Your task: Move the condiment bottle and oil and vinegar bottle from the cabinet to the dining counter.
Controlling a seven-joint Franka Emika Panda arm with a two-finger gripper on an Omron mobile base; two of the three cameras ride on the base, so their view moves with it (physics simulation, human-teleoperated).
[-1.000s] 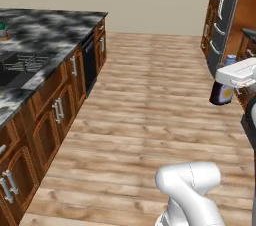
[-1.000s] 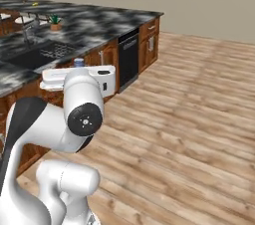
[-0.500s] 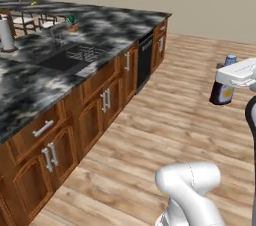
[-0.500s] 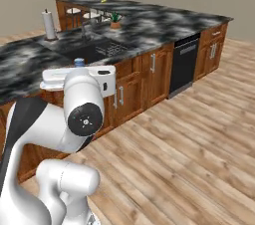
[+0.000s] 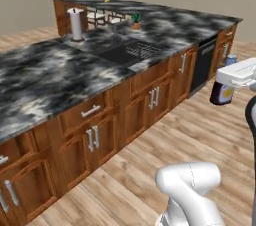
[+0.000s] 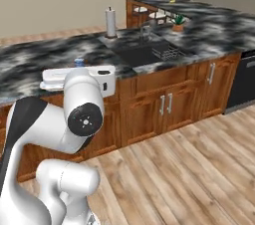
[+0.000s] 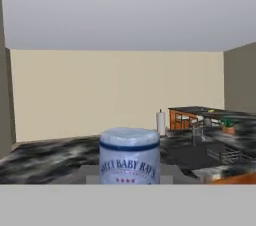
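Note:
My gripper is shut on the condiment bottle, a small dark bottle with a blue cap and a pale label, held upright in the air over the wooden floor. From the right base view its blue cap peeks above the white hand, and the arm hides the rest. Close in the hand view stand the bottle's cap and label. The dining counter, a long black marble top with grey-white veins, runs along the left, and stretches behind the arm and beyond the bottle.
A sink is set into the counter, with a paper towel roll and a small plant behind it. Stools stand at the far raised ledge. A black dishwasher sits among wooden drawer fronts. Open wood floor lies to the right.
The whole scene has swung round as the base moved: the marble counter now lies closer and takes up more of both base views. The bottle stays held in the shut gripper.

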